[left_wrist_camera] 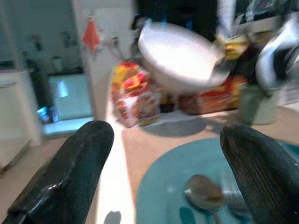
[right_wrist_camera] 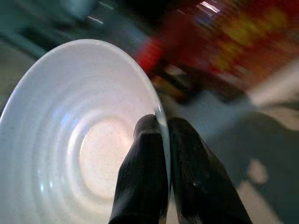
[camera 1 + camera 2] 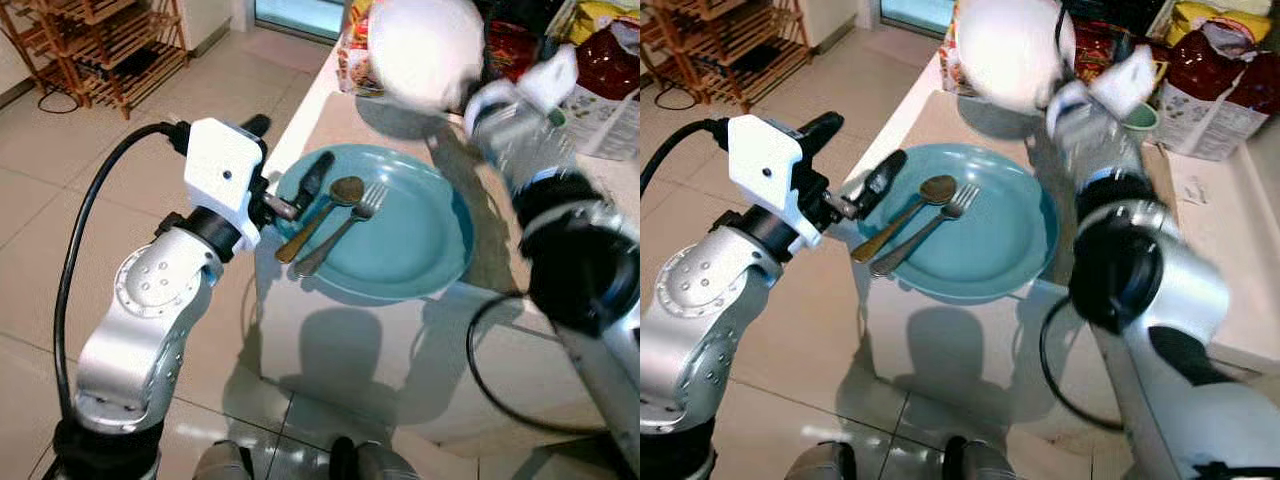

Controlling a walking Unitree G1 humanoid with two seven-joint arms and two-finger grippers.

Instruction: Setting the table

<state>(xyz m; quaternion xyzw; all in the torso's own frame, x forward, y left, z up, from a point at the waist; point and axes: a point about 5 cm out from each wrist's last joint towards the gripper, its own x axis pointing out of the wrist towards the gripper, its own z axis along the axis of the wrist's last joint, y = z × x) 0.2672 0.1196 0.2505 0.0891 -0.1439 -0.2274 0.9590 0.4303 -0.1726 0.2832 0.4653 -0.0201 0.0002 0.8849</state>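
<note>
The right gripper (image 2: 161, 140) is clamped on the rim of a white bowl (image 2: 79, 149), one black finger inside the bowl and the other outside, with the rim pinched between them. In the eye views the bowl (image 3: 425, 50) hangs tilted in the air above the far part of the table, its shadow on the tabletop below it, and it is blurred.

The left gripper (image 1: 168, 163) is spread wide and holds nothing; its two fingers (image 1: 74, 172) stand well apart at the near left edge of a teal plate (image 3: 420, 240). One fingertip lies over the plate's rim in the eye views, just beside the cutlery.

On the plate lie a spoon (image 3: 325, 212) and a fork (image 3: 345, 228), side by side and slanted, their handles reaching to the plate's near left rim. The plate sits at the corner of a pale table (image 3: 1230, 300) and overhangs its edge slightly. The bowl is above and beyond the plate, apart from it.

At the back of the table stand coloured food packets (image 3: 1220, 80). The left wrist view adds a green cup (image 1: 257, 100) behind the plate, and a doorway with a bright floor beyond. The right wrist view gives the bowl's ringed inside and the red and yellow packets, blurred, behind it.

The floor is of light tiles (image 3: 60, 190), and a wooden rack (image 3: 105, 45) stands at the far left with a black cord on the floor beside it.
</note>
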